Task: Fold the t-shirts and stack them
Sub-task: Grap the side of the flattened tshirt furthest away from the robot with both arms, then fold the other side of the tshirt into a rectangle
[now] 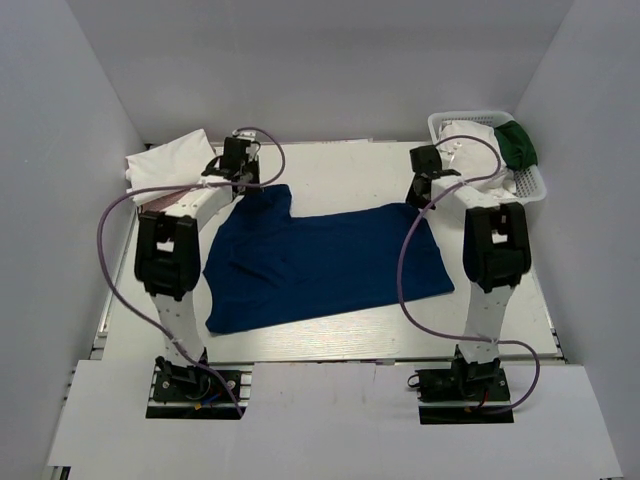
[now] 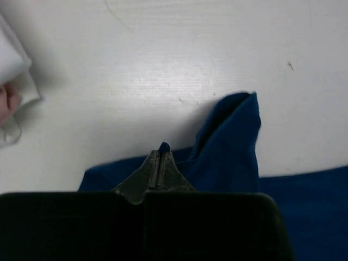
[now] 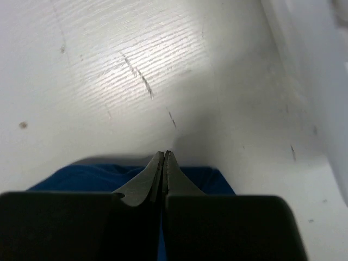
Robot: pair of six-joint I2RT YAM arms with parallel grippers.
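Note:
The royal-blue t-shirt (image 1: 320, 265) lies spread on the white table, plain side up. My left gripper (image 1: 240, 178) is at its far left corner. In the left wrist view it (image 2: 159, 155) is shut on the blue t-shirt, with a nub of blue cloth (image 2: 163, 146) at the tips and a raised fold (image 2: 231, 141) to the right. My right gripper (image 1: 422, 185) is at the far right corner. In the right wrist view it (image 3: 165, 156) is shut on the blue cloth (image 3: 81, 176). A white t-shirt (image 1: 165, 160) lies folded at the far left.
A white lattice basket (image 1: 535, 185) stands at the far right, holding white cloth (image 1: 470, 135) and a dark green shirt (image 1: 518, 145). Its wall shows in the right wrist view (image 3: 304, 65). White cloth with a pink edge (image 2: 11, 92) lies left of the left gripper. Grey walls enclose the table.

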